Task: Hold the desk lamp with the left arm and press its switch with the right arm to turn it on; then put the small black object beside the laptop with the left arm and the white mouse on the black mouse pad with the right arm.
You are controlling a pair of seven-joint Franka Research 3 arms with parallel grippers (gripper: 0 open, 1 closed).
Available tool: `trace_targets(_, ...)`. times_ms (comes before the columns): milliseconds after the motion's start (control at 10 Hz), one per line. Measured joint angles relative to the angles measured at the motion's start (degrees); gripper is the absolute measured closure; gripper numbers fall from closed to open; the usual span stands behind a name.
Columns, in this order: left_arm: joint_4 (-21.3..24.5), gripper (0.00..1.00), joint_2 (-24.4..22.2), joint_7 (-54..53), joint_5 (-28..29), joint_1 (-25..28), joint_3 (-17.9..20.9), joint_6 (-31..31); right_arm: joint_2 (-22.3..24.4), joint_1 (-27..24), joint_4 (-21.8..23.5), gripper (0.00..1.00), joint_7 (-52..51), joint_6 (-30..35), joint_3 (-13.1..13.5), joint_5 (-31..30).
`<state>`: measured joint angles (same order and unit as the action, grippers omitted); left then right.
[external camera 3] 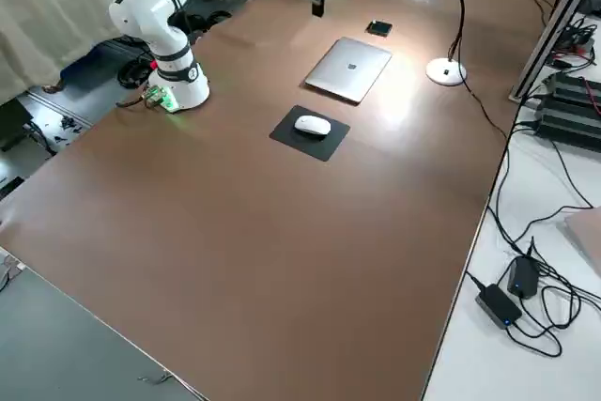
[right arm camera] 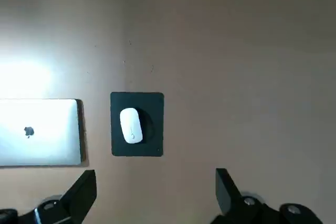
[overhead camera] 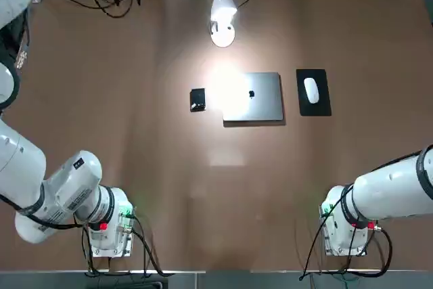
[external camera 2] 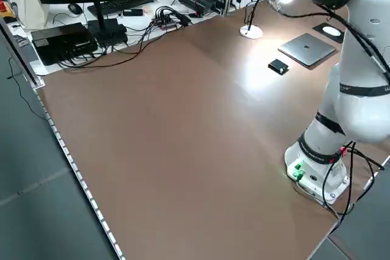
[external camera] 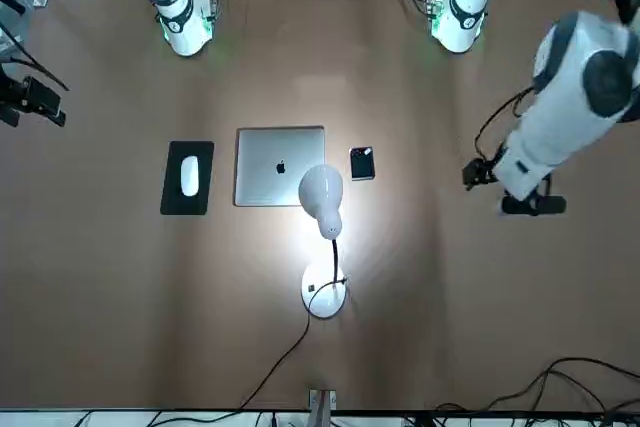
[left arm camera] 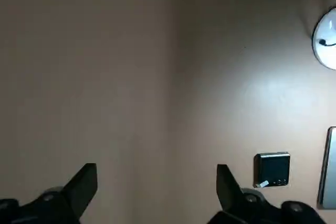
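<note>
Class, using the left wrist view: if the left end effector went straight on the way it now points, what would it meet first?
Probably bare table. The open left end effector points down at it; the small black object lies off to one side.

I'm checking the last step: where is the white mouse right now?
In the top view the small white oval mouse lies on the flat black mouse pad, on the robot's right side of the silver-grey laptop, apart from both grippers.

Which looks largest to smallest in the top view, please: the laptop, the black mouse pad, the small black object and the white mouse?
1. laptop
2. black mouse pad
3. small black object
4. white mouse
The last two look nearly alike, so that order is unsure.
</note>
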<state>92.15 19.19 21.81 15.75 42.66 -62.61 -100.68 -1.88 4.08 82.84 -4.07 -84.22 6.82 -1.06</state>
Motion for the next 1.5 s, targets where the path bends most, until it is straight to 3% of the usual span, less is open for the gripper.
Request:
trace_targets(200,-6.11,0.0,0.36,-3.9,-0.01,0.39,0.85,6.66,0.05,-0.18,-2.79,0.0,-0.96,-0.32,-0.01,-0.21)
trace_targets(400,-10.91,0.01,0.12,-8.71,-2.58,-3.43,7.64,13.21,0.04,-0.19,-3.53,0.0,-1.02,-1.39,-0.06,-0.32)
trace_targets(500,-13.07,0.01,-1.19,-11.5,-6.1,-7.58,14.73,14.51,0.04,-0.21,-3.54,0.0,-1.02,-1.51,-0.06,-0.35)
trace_targets(800,-14.14,0.0,-10.48,-21.9,-16.76,-26.08,44.11,16.05,-0.03,-0.54,-3.53,0.0,-1.02,-1.5,-0.03,-0.4)
trace_targets(900,-13.21,0.0,-13.24,-24.13,-17.93,-31.49,51.74,16.66,-0.06,-0.93,-3.53,0.0,-1.03,-1.5,-0.02,-0.4)
trace_targets(1000,-11.03,0.0,-15.67,-24.5,-18.07,-36.03,56.79,16.74,-0.07,-1.2,-3.53,0.0,-1.1,-1.5,-0.02,-0.4)
trace_targets(1200,-5.63,0.0,-19.6,-23.37,-18.07,-41.11,60.64,15.41,-0.07,-1.28,-3.53,0.0,-1.14,-1.51,-0.06,-0.4)
trace_targets(1500,-3.01,0.0,-20.7,-21.07,-18.07,-41.67,60.71,13.33,-0.07,-1.28,-3.53,0.0,-1.14,-1.53,-0.12,-0.4)
